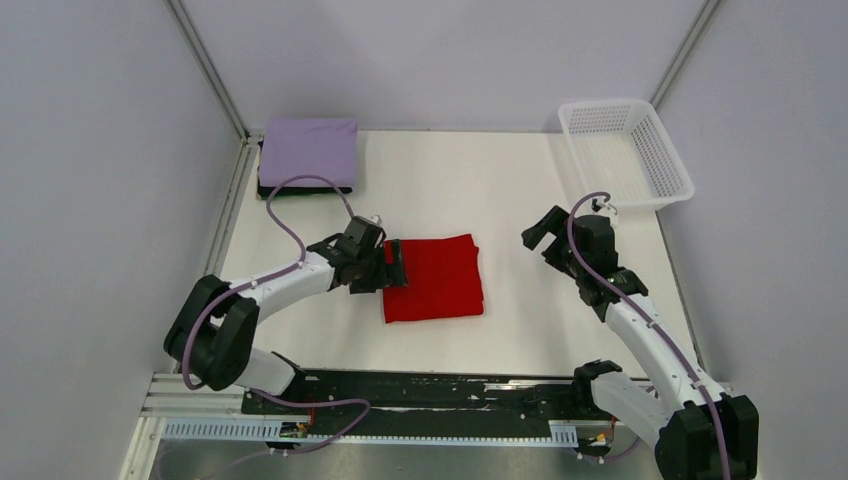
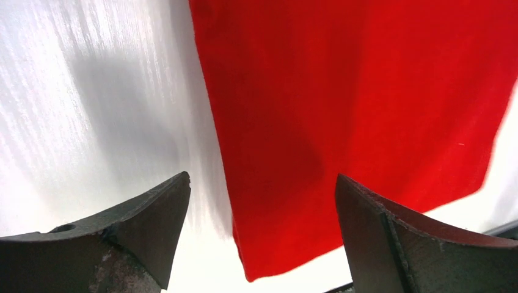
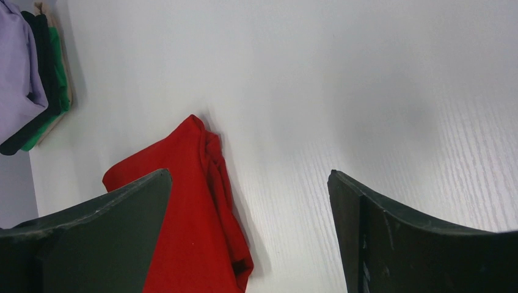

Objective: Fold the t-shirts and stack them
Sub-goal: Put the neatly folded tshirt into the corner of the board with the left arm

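Red t-shirt [image 1: 433,278]: one, folded flat at mid-bench [image 1: 520,190]. It is near-square, slightly longer left to right, a little skewed to the bench edges, with its layered edges toward my right arm.
Stack, far-left corner: one lavender t-shirt [image 1: 308,150] on top, dark t-shirt [image 1: 305,189] beneath.
Basket [image 1: 627,152]: one, far right.
Left end effector [image 1: 392,268]: wide open over the red shirt's left edge, gripping nothing.
Right end effector [image 1: 540,232]: wide open, empty.

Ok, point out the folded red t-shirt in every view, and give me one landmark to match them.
Top external: red t-shirt, folded, near the picture's centre.
Left wrist: red t-shirt fills the upper right.
Right wrist: red t-shirt lower left, partly behind one jaw.
Shared landmark: lavender t-shirt, far left in top external, top-left corner in right wrist; absent from left wrist.
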You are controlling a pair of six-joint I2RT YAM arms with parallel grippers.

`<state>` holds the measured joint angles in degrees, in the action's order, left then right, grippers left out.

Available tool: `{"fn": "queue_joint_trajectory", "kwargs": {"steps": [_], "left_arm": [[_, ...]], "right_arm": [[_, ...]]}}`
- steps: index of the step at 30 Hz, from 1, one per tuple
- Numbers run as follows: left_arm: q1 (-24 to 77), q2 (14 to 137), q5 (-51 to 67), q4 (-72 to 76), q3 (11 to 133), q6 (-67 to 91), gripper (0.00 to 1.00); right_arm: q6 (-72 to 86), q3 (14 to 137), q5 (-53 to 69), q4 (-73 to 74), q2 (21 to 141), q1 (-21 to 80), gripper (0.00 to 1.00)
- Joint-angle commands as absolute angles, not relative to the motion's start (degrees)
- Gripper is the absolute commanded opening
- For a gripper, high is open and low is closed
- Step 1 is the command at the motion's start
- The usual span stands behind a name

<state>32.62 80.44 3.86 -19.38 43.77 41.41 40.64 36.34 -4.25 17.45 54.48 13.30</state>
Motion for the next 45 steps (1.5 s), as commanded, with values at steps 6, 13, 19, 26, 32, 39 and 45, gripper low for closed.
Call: {"fn": "queue_joint_trajectory", "kwargs": {"steps": [6, 13, 19, 26, 32, 39, 45], "left_arm": [[35.08, 89.63, 0.19, -18.93, 47.68, 42.72, 0.81], [39.09, 96.51, -2.71, -20.56, 51.50, 42.53, 0.50], [40.47, 103.63, -10.50, -27.52, 59.15, 40.85, 0.02], [40.69, 108.70, -30.68, -36.77, 73.39, 34.01, 0.00], [39.48, 116.28, -45.56, -38.33, 86.41, 24.08, 0.00], [35.85, 119.90, -49.71, -31.60, 95.61, 6.86, 0.00], [31.98, 120.40, -51.65, -20.79, 98.73, -5.66, 0.00]], "right_arm": [[38.52, 36.21, -4.53, 17.69, 54.10, 12.95, 1.00], [38.45, 36.25, -3.94, 17.45, 54.61, 12.76, 1.00], [38.00, 36.04, -3.89, 17.11, 55.02, 12.67, 1.00], [37.20, 35.48, -4.50, 16.23, 54.37, 12.66, 1.00], [36.53, 35.07, -6.13, 15.70, 53.75, 12.68, 1.00], [36.08, 34.86, -9.29, 14.85, 54.82, 12.72, 1.00], [35.55, 35.13, -11.34, 13.97, 57.08, 12.67, 1.00]]}}
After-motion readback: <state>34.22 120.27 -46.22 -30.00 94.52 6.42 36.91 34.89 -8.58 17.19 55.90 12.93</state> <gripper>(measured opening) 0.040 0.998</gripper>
